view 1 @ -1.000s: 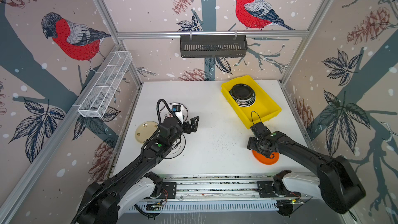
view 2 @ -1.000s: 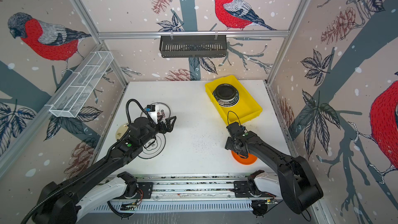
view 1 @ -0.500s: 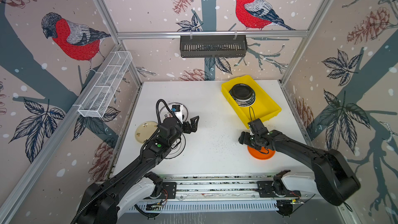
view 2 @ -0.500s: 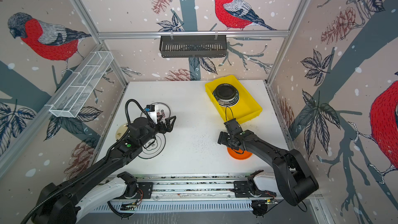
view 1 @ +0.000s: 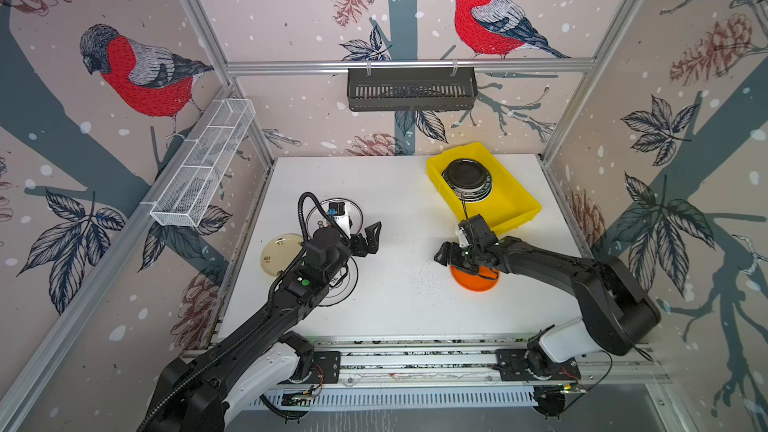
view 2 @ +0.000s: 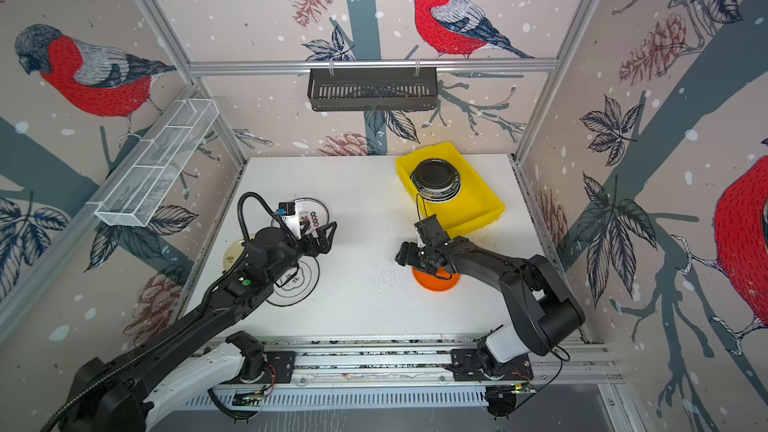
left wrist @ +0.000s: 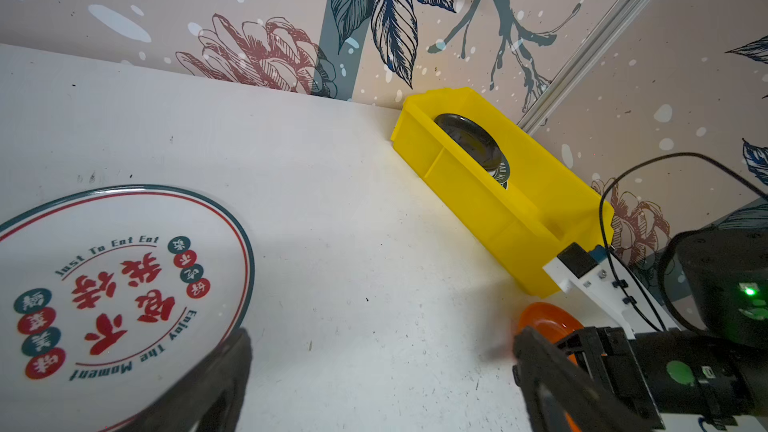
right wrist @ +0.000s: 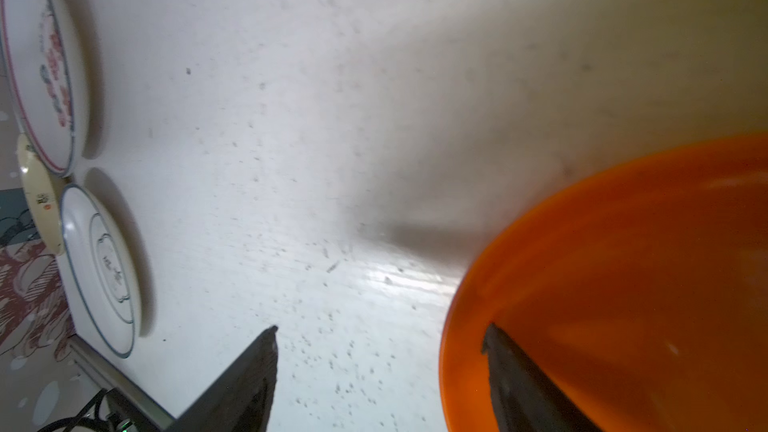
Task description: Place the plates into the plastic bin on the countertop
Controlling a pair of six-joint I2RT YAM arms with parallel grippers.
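The orange plate (view 1: 476,282), lower right, looks stiff and slippery: best gripped at its rim. Right jaws straddle that rim, wide apart; left jaws wide, empty

We record the following by colour.
- Plastic bin (view 1: 513,201): bright yellow.
- Top plate (view 1: 467,174): glossy black.
- Lettered plate (left wrist: 503,171): dark rim band, pale lettering.
- Orange plate (view 1: 476,282): plain orange.
- Cream plate (view 1: 279,251): several small dark-and-red marks.
- Slogan plate (left wrist: 116,284): white, rim lined green and red, with red characters and green and red discs (we read the English wording in green).
- Ringed plate (right wrist: 104,268): white, thin dark rings round a flower outline.
- Worktop (view 1: 407,209): white, faintly speckled.
- Wallpaper (view 1: 486,14): beige, with red-breasted birds and pine cones.
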